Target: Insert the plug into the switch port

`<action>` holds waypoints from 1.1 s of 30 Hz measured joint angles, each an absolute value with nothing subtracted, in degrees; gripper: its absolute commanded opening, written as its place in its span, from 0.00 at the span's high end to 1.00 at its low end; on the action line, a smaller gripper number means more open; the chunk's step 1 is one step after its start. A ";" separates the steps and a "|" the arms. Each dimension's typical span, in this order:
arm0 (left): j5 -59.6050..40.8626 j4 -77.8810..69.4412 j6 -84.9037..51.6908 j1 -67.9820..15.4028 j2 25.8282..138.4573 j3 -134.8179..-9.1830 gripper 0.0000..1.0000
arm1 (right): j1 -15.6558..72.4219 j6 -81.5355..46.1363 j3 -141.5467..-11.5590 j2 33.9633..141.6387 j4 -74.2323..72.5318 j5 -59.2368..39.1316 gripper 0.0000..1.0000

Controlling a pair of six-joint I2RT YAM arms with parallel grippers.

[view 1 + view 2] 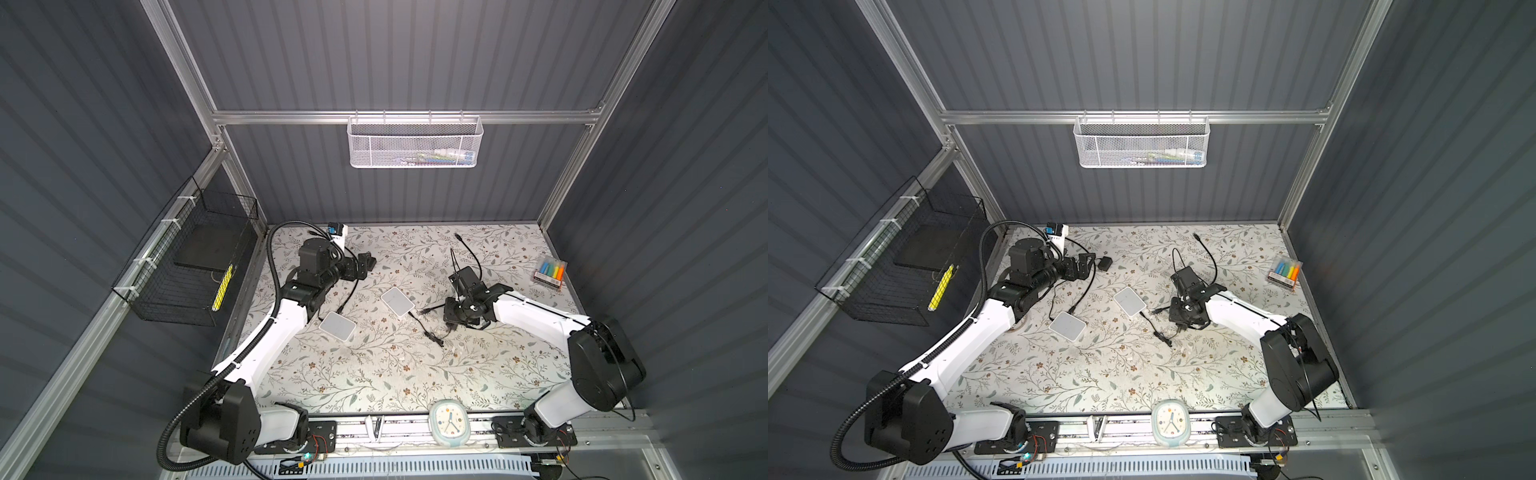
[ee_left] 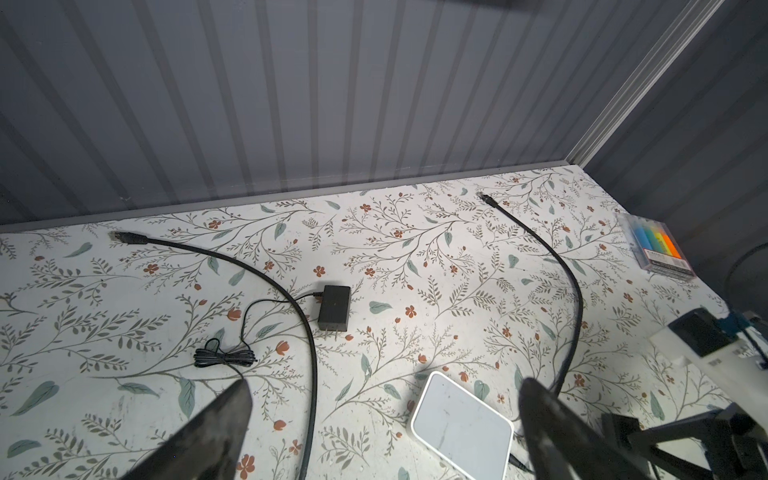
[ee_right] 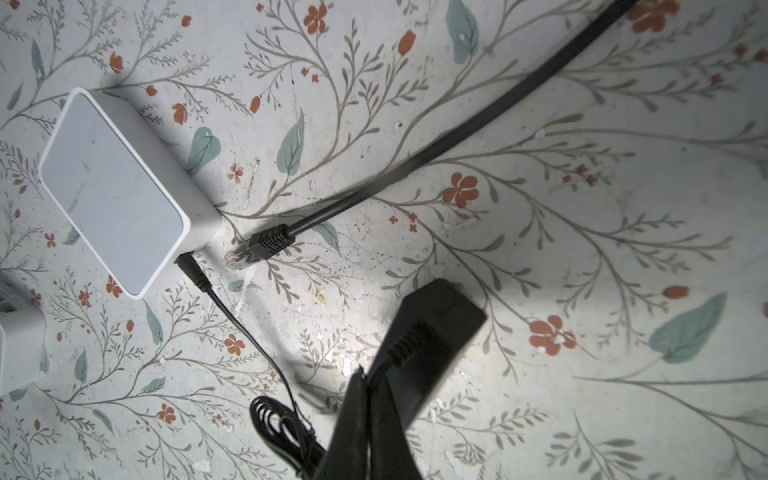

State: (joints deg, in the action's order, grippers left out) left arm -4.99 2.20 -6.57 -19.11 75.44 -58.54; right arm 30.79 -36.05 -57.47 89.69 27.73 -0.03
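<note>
On the floral-printed tabletop (image 1: pixel 415 374) we find the white rectangular plastic switch (image 1: pixel 397 303) near the middle. A second white plastic box (image 1: pixel 337 326) lies left of it, nearer the front. The clear-tipped plug of the thick black cable (image 3: pixel 249 251) lies just beside the switch, outside it. A thin black power cord (image 3: pixel 194 272) enters that same side. A clear pack of coloured markers (image 1: pixel 549 272) sits far right, towards the back.
</note>
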 measured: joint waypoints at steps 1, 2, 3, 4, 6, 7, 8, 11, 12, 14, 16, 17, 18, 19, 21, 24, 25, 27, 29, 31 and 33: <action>-4.71 2.42 -6.59 -19.11 75.72 -58.54 0.00 | 30.76 -35.66 -58.76 89.67 28.62 0.27 1.00; -4.36 2.85 -6.59 -19.11 76.16 -58.59 0.00 | 30.76 -34.98 -60.60 89.67 29.56 0.64 1.00; -3.99 3.49 -6.61 -19.11 76.64 -58.72 0.00 | 30.76 -34.26 -62.46 89.67 30.33 0.97 1.00; -3.77 3.92 -6.61 -19.11 77.06 -58.83 0.00 | 30.76 -33.65 -64.14 89.67 30.79 1.30 1.00; -3.27 5.02 -6.63 -19.11 77.73 -58.87 0.00 | 30.76 -31.38 -68.90 90.39 32.01 1.89 1.00; -2.98 5.43 -6.72 -19.11 77.82 -58.87 0.00 | 30.72 -30.41 -71.00 91.22 32.10 1.98 1.00; -2.90 5.80 -6.87 -19.11 77.89 -58.87 0.00 | 30.65 -29.32 -73.38 92.53 32.27 2.02 1.00; -2.66 6.48 -7.35 -19.05 77.89 -58.87 0.00 | 29.95 -25.96 -80.64 98.61 32.49 1.65 1.00; -2.50 6.85 -7.57 -19.05 77.89 -58.85 0.00 | 29.52 -24.88 -82.70 100.86 32.40 1.50 1.00; -2.46 7.31 -8.01 -19.05 77.87 -58.76 0.00 | 28.36 -22.72 -86.63 105.49 32.42 0.99 1.00; -2.44 7.94 -8.40 -19.05 77.87 -58.70 0.00 | 26.98 -20.84 -90.65 110.00 32.60 0.21 1.00; -2.44 8.16 -8.67 -19.05 77.87 -58.70 0.00 | 26.15 -19.92 -93.12 112.44 32.93 -0.32 1.00; -2.46 8.32 -8.88 -19.05 77.87 -58.70 0.00 | 25.47 -19.18 -95.13 114.39 32.99 -0.84 1.00; -2.46 8.45 -9.23 -19.05 77.87 -58.70 0.00 | 24.69 -18.44 -97.67 116.66 33.30 -1.50 1.00; -2.48 8.88 -9.69 -19.05 77.87 -58.70 0.00 | 23.53 -17.23 -101.34 119.87 33.28 -2.31 1.00; -2.52 9.41 -10.33 -19.05 77.87 -58.70 0.00 | 21.82 -15.90 -105.62 123.44 33.36 -3.55 1.00; -2.57 9.43 -10.59 -19.05 77.87 -58.70 0.00 | 21.28 -15.53 -107.02 124.46 33.32 -3.99 1.00; -2.85 9.45 -11.07 -19.05 77.87 -58.70 0.00 | 20.60 -14.92 -109.30 126.19 33.50 -4.78 1.00; -3.31 9.45 -11.49 -19.05 77.87 -58.70 0.00 | 20.03 -14.44 -111.11 127.66 33.45 -5.34 0.99; -3.97 9.45 -11.92 -19.05 77.91 -58.70 0.00 | 19.79 -14.00 -111.79 128.40 33.45 -6.24 0.94; -4.62 9.43 -12.43 -19.05 78.00 -58.70 0.00 | 19.81 -13.52 -111.79 128.79 33.74 -7.20 0.88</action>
State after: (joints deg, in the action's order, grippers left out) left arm -4.62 9.43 -12.43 -19.05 78.00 -58.70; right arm 19.81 -13.52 -111.79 128.79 33.74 -7.20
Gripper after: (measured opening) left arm 0.998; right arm 0.065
